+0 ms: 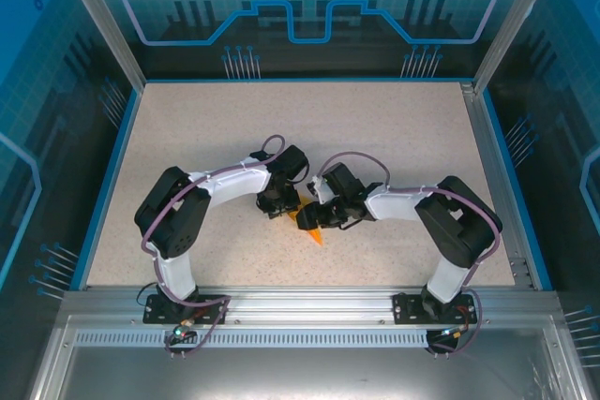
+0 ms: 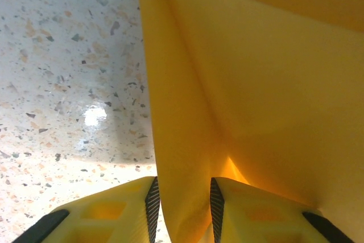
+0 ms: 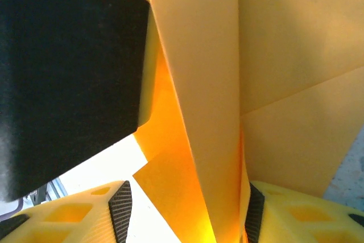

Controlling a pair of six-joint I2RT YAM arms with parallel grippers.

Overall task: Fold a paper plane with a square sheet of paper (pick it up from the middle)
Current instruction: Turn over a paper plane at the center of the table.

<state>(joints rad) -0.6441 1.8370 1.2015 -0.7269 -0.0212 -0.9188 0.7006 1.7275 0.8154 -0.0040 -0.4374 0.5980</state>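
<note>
Pads (image 2: 152, 203) of the left gripper (image 2: 183, 209) were part open around a creased flap of the paper (image 2: 256, 95), while the right gripper (image 3: 187, 214) stood released, jaws wide, a fold running beside one pad. Folding seemed midway, the next move likely calling for the right to close and sharpen the crease. Both arms bent inward, meeting at the paper over the desk (image 1: 234, 128), toward the middle of its near edge.

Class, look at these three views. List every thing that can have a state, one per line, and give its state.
sheet of paper, folded with visible creases, one flap between the left gripper's fingers
left gripper, part open, with the sheet of paper between its fingers
right gripper, open, with a fold of the paper standing between its fingers
</note>
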